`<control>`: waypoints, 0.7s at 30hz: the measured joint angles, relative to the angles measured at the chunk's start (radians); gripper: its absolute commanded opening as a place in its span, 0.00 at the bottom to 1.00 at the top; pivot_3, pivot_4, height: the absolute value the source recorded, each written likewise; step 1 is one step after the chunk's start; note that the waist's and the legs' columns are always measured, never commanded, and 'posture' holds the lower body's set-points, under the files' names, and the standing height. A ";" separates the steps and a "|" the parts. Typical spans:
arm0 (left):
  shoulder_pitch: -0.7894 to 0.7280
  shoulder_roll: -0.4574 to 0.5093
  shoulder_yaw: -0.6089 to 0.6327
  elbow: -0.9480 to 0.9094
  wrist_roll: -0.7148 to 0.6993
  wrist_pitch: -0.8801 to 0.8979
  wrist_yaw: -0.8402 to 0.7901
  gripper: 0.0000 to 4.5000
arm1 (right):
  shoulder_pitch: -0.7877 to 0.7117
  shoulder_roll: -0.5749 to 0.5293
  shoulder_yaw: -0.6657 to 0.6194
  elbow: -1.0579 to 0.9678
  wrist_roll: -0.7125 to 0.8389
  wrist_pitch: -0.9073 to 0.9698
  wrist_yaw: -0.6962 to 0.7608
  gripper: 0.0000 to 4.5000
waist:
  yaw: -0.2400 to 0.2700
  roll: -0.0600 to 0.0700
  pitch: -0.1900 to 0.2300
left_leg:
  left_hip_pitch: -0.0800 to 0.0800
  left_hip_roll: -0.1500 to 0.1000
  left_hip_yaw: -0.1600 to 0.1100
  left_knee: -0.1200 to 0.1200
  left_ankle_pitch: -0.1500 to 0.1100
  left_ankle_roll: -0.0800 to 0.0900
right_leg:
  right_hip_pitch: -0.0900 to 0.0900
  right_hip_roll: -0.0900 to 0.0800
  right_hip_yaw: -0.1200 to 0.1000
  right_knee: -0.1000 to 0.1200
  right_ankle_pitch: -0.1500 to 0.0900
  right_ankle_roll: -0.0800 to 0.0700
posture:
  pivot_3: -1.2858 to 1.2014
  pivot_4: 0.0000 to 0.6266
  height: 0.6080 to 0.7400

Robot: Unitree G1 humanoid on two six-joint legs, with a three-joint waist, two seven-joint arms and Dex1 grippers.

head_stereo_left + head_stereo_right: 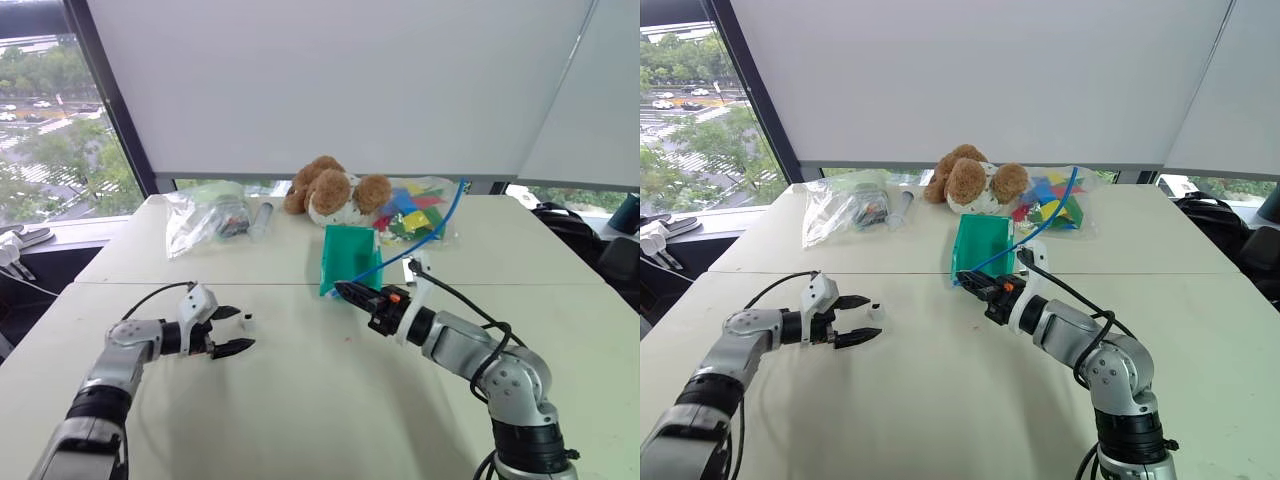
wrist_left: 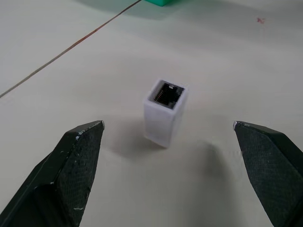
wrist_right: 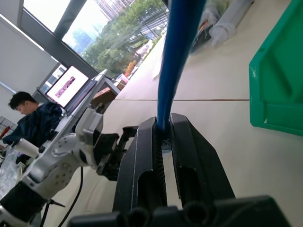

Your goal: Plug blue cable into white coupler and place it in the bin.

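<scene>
A: Where's the white coupler (image 2: 165, 112)?
B: Upright on the table (image 1: 300, 400), socket up, between the left gripper (image 1: 232, 330)'s 2 widely spread fingers, untouched.
A: And the blue cable (image 1: 440, 225)?
B: The right gripper (image 1: 348, 292) has its fingers pressed together on the plug end, just in front of the bin (image 1: 347, 258); the cord arcs up to the far right, over the clear bags.

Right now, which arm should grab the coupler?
Left. Its open tool already brackets the upright white coupler; the right tool is shut on the blue cable.
</scene>
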 measured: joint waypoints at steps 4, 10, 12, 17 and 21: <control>-0.084 -0.029 -0.008 0.162 0.037 -0.081 -0.035 1.00 | 0.000 -0.007 0.000 -0.004 0.000 0.004 0.003 0.00 | -0.001 0.000 0.000 | 0.000 0.000 0.000 0.000 0.000 0.000 | 0.000 0.000 0.000 0.000 0.000 0.000 | 0.52 0.24 1.00; -0.165 -0.044 -0.017 0.307 0.094 -0.160 -0.063 0.72 | 0.011 -0.018 -0.001 -0.031 0.003 0.011 0.001 0.00 | -0.001 -0.001 0.000 | 0.000 0.000 0.000 0.000 0.000 0.000 | 0.000 0.000 0.000 0.000 0.000 0.000 | 0.52 0.24 1.00; -0.176 -0.044 -0.016 0.329 0.106 -0.175 -0.063 0.49 | 0.015 -0.018 -0.001 -0.040 0.003 0.011 -0.005 0.00 | -0.001 -0.001 0.000 | 0.000 0.000 0.000 0.000 0.000 0.000 | 0.000 0.000 0.000 0.000 0.000 0.000 | 0.52 0.24 1.00; -0.189 -0.043 -0.014 0.359 0.117 -0.196 -0.067 0.08 | 0.019 -0.017 -0.001 -0.046 0.003 0.011 -0.012 0.00 | -0.001 -0.001 0.000 | 0.000 0.000 0.000 0.000 0.000 0.000 | 0.000 0.000 0.000 0.001 0.000 0.000 | 0.52 0.24 1.00; -0.189 -0.060 -0.012 0.352 0.116 -0.205 -0.096 0.08 | 0.021 -0.030 0.000 -0.047 0.002 0.011 -0.010 0.00 | 0.000 -0.001 0.000 | 0.000 0.000 0.000 0.000 0.000 0.000 | 0.000 0.000 0.000 0.001 0.000 0.000 | 0.52 0.24 1.00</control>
